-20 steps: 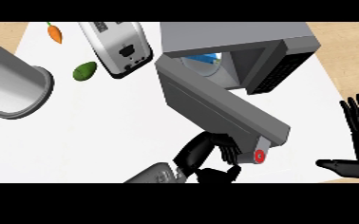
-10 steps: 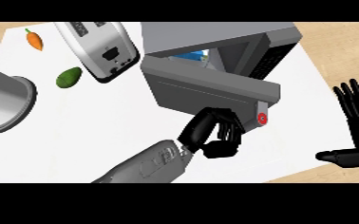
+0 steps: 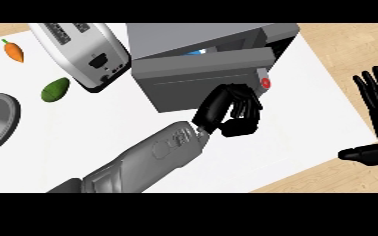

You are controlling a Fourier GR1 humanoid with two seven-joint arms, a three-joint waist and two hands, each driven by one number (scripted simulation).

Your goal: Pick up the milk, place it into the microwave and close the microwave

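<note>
The microwave (image 3: pixel 199 82) looks like matt grey metal, the toaster (image 3: pixel 81 50) glossy, and the counter (image 3: pixel 88 125) smooth white with a wood-grain border (image 3: pixel 347 45).

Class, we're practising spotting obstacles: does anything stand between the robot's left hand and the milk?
Yes: the microwave door, nearly shut, stands between the left hand and the milk, a blue sliver in the gap above it.

There is only one view, taken from the robot's head. It looks steeply down on the white worktop (image 3: pixel 74 130) from quite near. The microwave (image 3: pixel 199 75) stands in the upper middle. The left forearm (image 3: pixel 148 160) shows from the lower edge, and the right hand (image 3: pixel 365 90) at the right edge.
</note>
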